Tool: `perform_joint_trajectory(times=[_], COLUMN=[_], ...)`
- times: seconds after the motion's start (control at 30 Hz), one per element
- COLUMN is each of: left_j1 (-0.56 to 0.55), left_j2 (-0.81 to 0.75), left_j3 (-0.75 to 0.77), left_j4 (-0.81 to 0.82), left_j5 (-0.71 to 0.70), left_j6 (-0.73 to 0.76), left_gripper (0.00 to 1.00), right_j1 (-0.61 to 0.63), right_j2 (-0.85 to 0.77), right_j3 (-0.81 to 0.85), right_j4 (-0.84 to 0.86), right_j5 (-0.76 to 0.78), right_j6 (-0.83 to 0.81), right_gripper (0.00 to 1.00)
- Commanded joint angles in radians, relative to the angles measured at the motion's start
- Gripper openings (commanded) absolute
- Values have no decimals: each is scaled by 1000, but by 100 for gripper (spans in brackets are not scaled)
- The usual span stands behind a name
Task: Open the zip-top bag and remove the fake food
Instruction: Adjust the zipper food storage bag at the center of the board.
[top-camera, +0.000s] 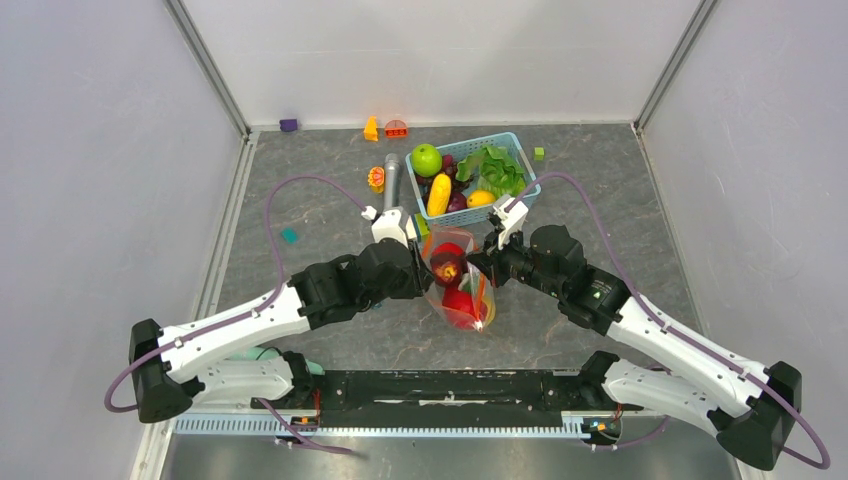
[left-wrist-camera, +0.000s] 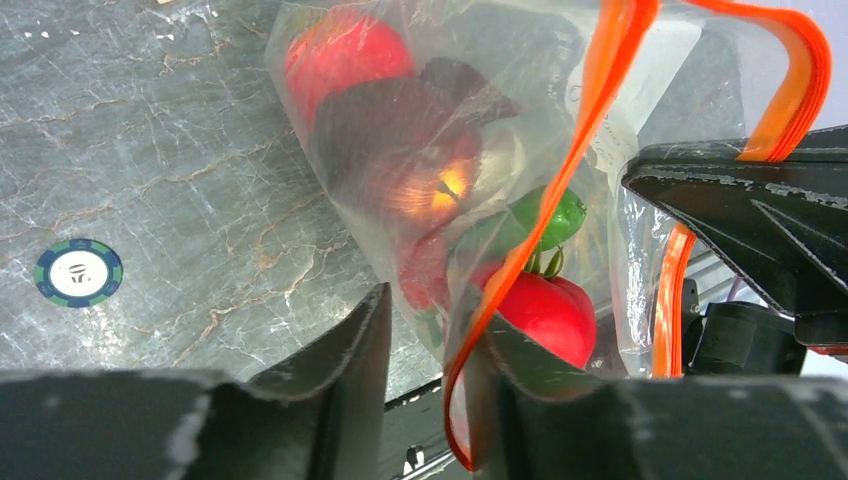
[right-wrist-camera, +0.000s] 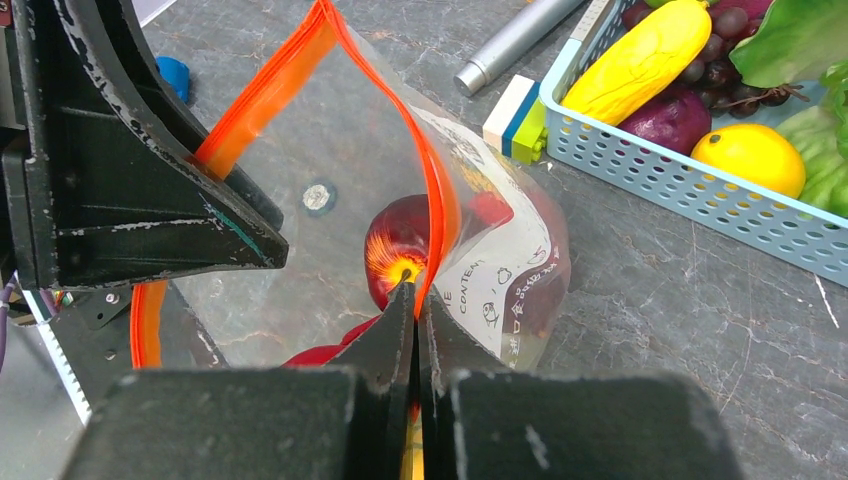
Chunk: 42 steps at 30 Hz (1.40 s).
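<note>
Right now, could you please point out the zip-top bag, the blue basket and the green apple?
zip-top bag (right-wrist-camera: 262, 95), right wrist view, orange zip strip.
blue basket (right-wrist-camera: 690, 200), right wrist view, side wall.
green apple (top-camera: 426, 159), top view, its skin.

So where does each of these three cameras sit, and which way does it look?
Top external: above and behind, looking down at the table; left arm and right arm show, left gripper and right gripper meeting at the zip-top bag.
Left wrist: on the left wrist, looking along its own parted fingers into the bag.
Right wrist: on the right wrist, looking past its own fingers, pinched on the bag's orange strip, toward the basket.
Shared: both wrist views show that strip and the red fake food.
</note>
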Motion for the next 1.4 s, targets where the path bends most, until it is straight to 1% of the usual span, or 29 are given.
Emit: perform_joint_trajectory(times=[0.0,0.1,0.2,0.23,0.4,0.63,0.77,0.9,0.93,1.07,1.2,1.37], left_j1=[-7,-7,-6,-8,-7,-6,-5,-6,-6,-5,-5,-4], left_j2=[-15,-23,-14,-10,-14,-69,-117,-131,-127,-79,20,86], left_j3=[15,0,6,11,50,137,188,252,263,270,240,196], left_j4=[67,105,120,120,85,-51,-141,-214,-221,-229,-231,-192], left_j5=[-20,-8,6,6,-8,-101,-169,-213,-219,-219,-195,-188], left_j6=[-6,13,41,48,84,131,147,176,187,216,216,189], left_gripper=[30,16,5,2,2,2,2,2,2,2,2,2], right_j1=[1,1,1,1,1,10,59,100,100,100,100,100], right_j2=[-10,-9,-7,-7,15,127,209,265,272,267,246,207], right_j3=[10,13,17,17,28,76,141,182,177,111,-12,-108], right_j4=[35,35,35,34,65,199,239,280,290,269,247,160], right_j5=[19,19,15,14,-39,-202,-225,-238,-225,-83,53,219], right_j6=[-12,-12,-13,-12,-3,109,144,185,208,257,246,195], right_gripper=[0,0,0,0,0,0,0,0,0,0,0,0])
